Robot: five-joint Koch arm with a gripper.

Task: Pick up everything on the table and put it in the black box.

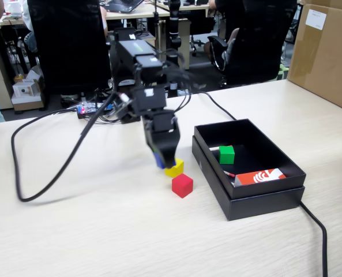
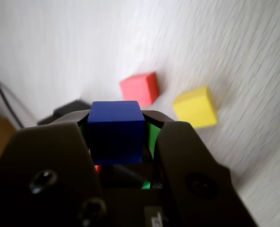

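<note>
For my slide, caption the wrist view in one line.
Gripper clamps the blue cube above the table, with the red cube and yellow cube still waiting below.

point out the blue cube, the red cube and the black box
blue cube [image 2: 116,130], wrist view, front face between the jaws
red cube [image 1: 182,186], fixed view, middle of the cube
black box [image 1: 266,197], fixed view, near outer wall

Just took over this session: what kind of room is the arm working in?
Most likely a shared office: black office chairs stand behind the beige desk, a laptop sits on another desk behind, and a big cardboard carton stands at right.
</note>
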